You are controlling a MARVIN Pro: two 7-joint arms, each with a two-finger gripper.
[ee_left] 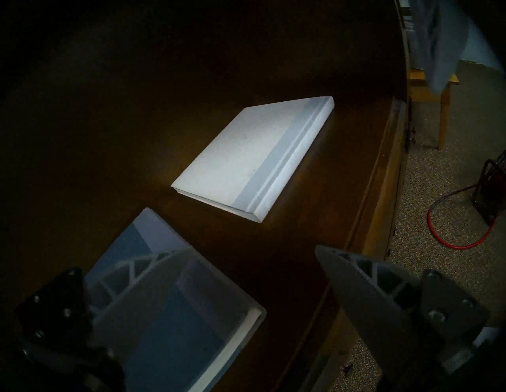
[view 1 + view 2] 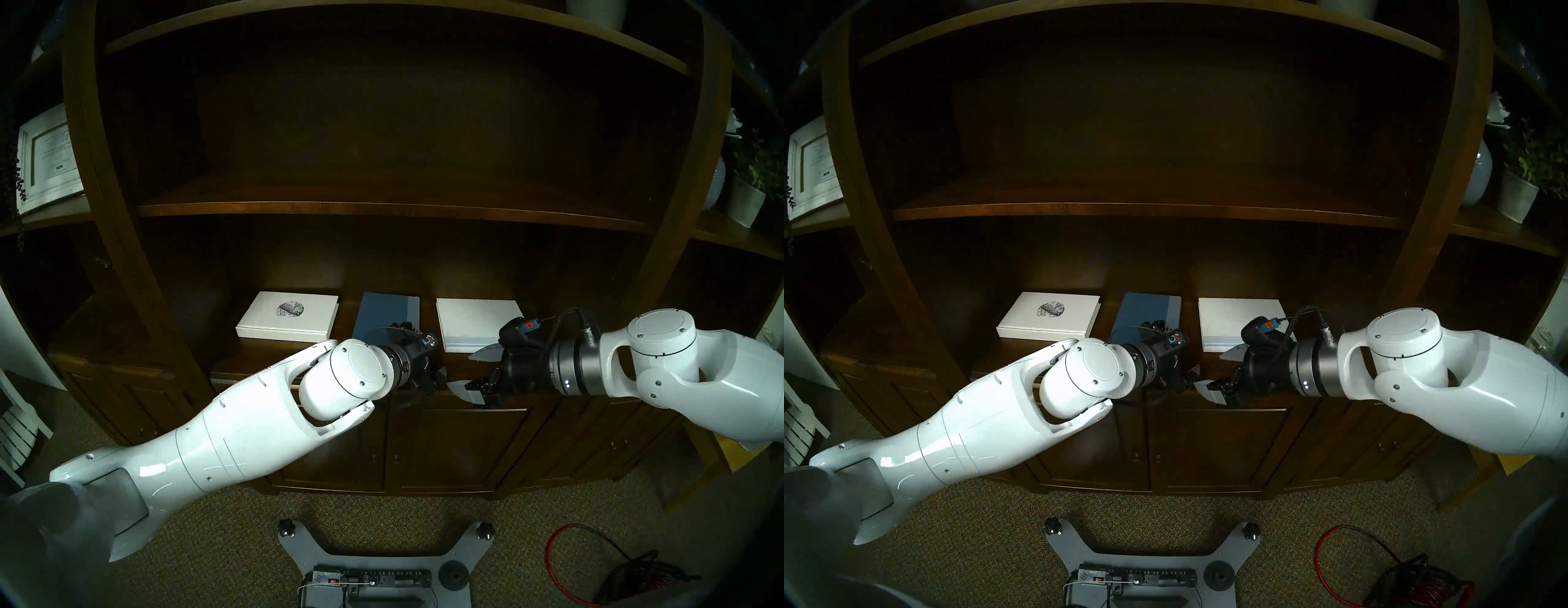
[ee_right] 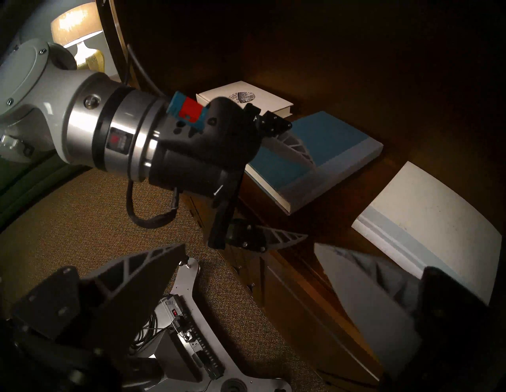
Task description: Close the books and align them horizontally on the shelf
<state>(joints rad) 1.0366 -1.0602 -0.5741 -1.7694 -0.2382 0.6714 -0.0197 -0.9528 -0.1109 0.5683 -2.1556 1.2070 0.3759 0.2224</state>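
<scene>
Three closed books lie flat in a row on the dark wooden shelf (image 2: 237, 361): a white one with a black speckled oval (image 2: 288, 316) on the left, a blue one with a grey spine strip (image 2: 379, 316) in the middle, and a plain white one (image 2: 479, 318) on the right. My left gripper (image 2: 424, 356) is open and holds nothing. One of its fingers (image 3: 295, 145) is over the blue book's (image 3: 323, 142) near corner, the other past the shelf's front edge. My right gripper (image 2: 471, 371) is open and empty by the plain white book's (image 3: 427, 216) near left corner.
A bare shelf board (image 2: 382, 210) runs above the books. Panelled cabinet doors (image 2: 458, 446) are below the ledge. A white-framed picture (image 2: 46, 157) stands far left, a potted plant (image 2: 751, 187) far right. The robot base (image 2: 373, 564) and a red cable (image 2: 564, 564) are on the carpet.
</scene>
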